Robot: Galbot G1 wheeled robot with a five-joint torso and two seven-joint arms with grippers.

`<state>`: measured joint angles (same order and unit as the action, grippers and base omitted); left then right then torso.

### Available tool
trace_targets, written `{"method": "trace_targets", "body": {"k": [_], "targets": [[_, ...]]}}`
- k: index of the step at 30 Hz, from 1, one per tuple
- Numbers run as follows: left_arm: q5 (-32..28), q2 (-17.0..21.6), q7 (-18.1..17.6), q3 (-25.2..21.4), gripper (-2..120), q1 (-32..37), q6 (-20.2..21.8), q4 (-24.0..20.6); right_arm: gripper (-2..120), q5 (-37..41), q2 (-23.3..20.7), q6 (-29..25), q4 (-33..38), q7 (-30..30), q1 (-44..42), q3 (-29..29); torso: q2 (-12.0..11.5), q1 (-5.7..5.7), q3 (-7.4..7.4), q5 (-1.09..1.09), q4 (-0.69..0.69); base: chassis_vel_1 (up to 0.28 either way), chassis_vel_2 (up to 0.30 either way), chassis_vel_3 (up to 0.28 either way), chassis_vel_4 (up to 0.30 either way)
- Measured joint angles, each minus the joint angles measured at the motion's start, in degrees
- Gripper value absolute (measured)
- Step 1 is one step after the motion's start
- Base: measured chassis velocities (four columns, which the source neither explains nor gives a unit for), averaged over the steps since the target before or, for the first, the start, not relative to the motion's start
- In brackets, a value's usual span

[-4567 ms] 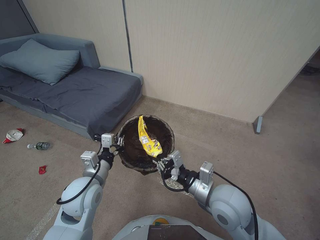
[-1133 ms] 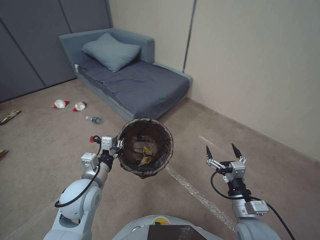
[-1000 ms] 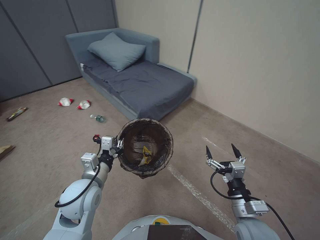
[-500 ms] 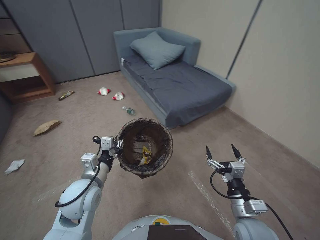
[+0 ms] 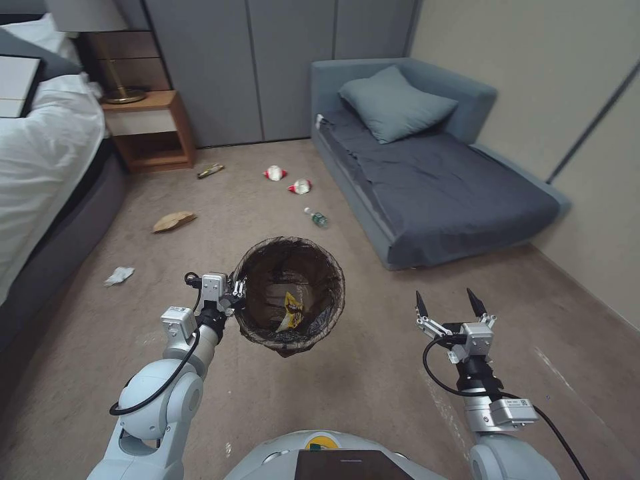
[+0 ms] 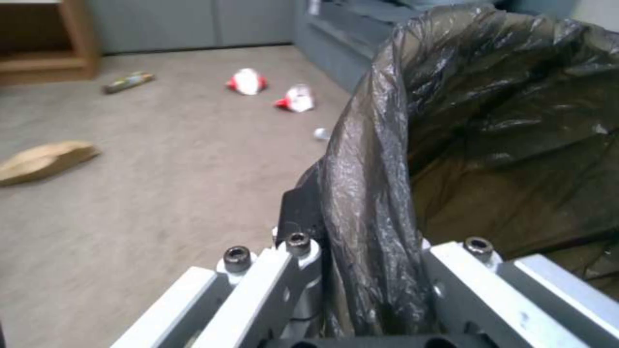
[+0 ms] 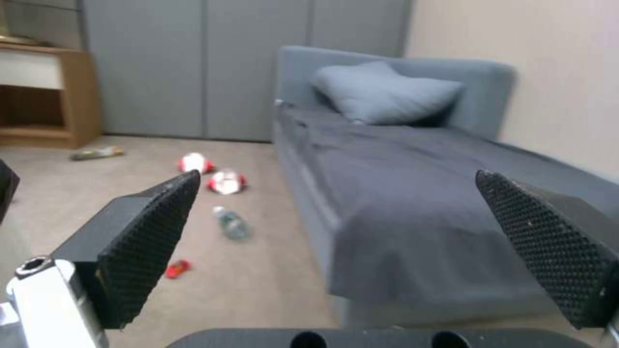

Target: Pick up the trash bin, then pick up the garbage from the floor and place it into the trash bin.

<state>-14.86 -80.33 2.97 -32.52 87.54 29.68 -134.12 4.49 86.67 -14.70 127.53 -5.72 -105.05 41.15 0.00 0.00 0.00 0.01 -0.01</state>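
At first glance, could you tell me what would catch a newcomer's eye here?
The trash bin, held up at its rim by the left gripper, with a yellow snack wrapper inside. Beyond it, two crushed cups and a bottle lie on the carpet beside the grey sofa. The right gripper hangs open.

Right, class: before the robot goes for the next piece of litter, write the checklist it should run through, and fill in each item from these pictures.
1. Bin held: left end effector is clamped on the rim of the trash bin, which hangs clear of the floor. Ok.
2. Picking end effector free: right end effector is open and empty. Ok.
3. First piece stowed: yellow wrapper lies inside the bin. Ok.
4. Floor clean: bottle, two crushed cups, brown paper bag lie on the carpet. Not ok.
5. Litter within reach: all lies well ahead of both arms. Not ok.
6. Firmness of the hold on the bin's liner. Cannot tell.
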Motion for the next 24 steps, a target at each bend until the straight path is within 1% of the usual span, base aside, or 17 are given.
{"method": "trace_targets", "body": {"k": [8,12,15,18,24], "targets": [[0.14,-0.08,-0.03,0.07,7,-0.01,0.00,0.06,100,0.20,0.00,0.26,-0.11,0.00,0.07,0.06,0.00,0.00,0.00,-0.01,0.01,0.139,0.130,0.115,0.115],[0.31,-0.05,-0.07,0.14,7,-0.10,-1.56,0.35,100,0.38,-0.02,1.03,-0.04,0.02,0.36,0.07,0.00,0.00,0.00,-0.01,0.03,0.081,0.103,0.099,0.107],[0.37,-0.03,-0.08,0.14,7,-0.09,-2.07,0.40,100,0.50,0.05,1.54,0.09,0.09,0.43,0.06,0.00,0.00,0.00,-0.01,0.03,0.049,0.060,0.048,0.065],[0.37,-0.02,-0.06,0.15,7,0.00,-2.43,0.42,100,0.54,0.12,1.87,0.09,0.98,0.42,0.01,0.00,0.00,0.00,-0.01,-0.01,0.000,0.000,0.000,0.000],[0.40,-0.01,-0.07,0.16,7,0.03,-2.38,0.43,100,0.54,0.19,2.03,-0.05,1.80,0.56,0.07,0.00,0.00,0.00,-0.01,0.01,0.000,0.000,0.000,0.000]]}}
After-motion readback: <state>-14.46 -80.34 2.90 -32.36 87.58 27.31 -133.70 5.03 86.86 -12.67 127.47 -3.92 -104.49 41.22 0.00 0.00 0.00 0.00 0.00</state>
